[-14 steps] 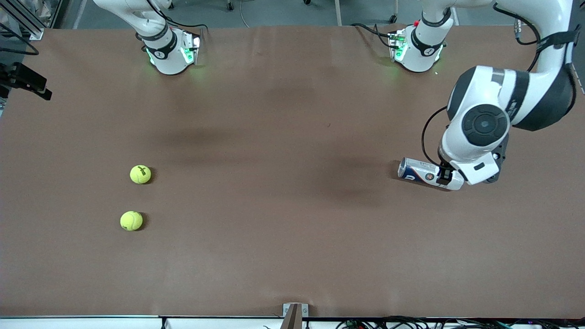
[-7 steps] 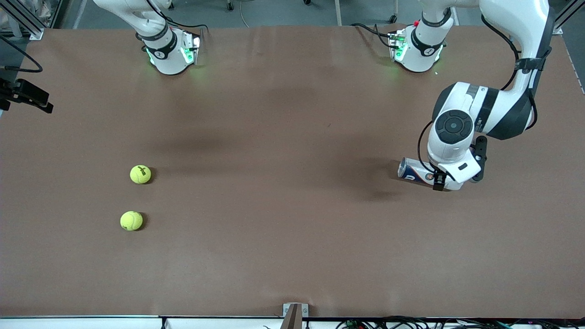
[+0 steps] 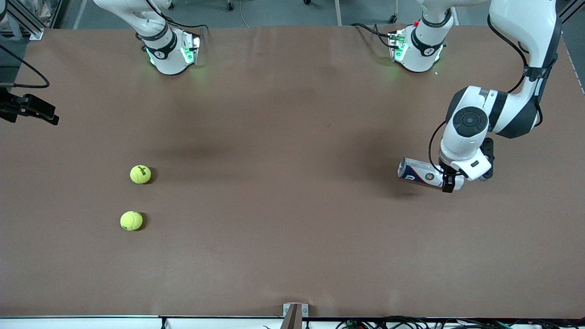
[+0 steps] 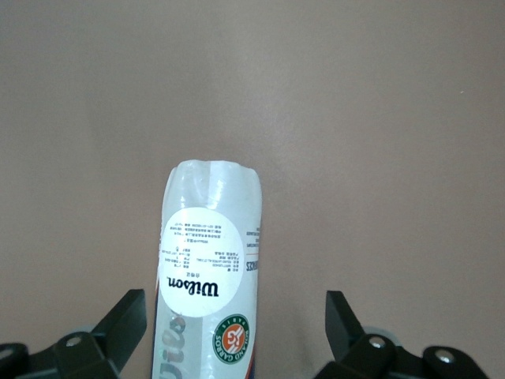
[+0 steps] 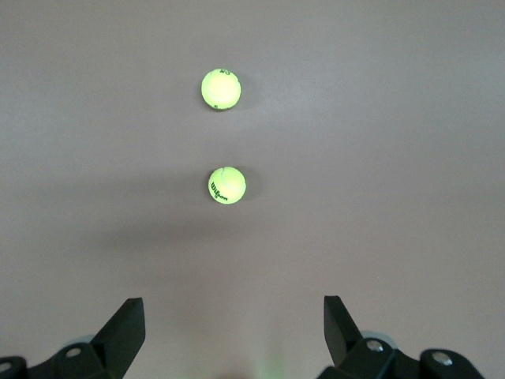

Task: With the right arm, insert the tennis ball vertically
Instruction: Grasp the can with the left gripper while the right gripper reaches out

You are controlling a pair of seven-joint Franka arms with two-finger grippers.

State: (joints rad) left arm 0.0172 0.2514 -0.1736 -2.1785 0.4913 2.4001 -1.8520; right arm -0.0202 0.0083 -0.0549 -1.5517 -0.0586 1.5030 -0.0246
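Left claw (image 4: pixel 235 332) wide open, above lying tube (image 4: pixel 207 272), untouched; right claw (image 5: pixel 234 332) open, empty.

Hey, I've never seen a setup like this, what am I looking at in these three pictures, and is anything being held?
These are two white robot arms bolted along one edge of a brown table, each ending in a two-finger gripper. The wide picture comes from a high camera facing the robots. The other two come from small cameras on each arm's wrist, looking down past the dark fingers.

The left gripper is low over a tennis ball can, which lies on its side at the left arm's end of the table. Its wrist view shows the can between its open fingers, which are not closed on it.

Two tennis balls lie toward the right arm's end: one ball and a second ball nearer the front camera. The right gripper hangs open above the table, looking at them. Nothing is held.
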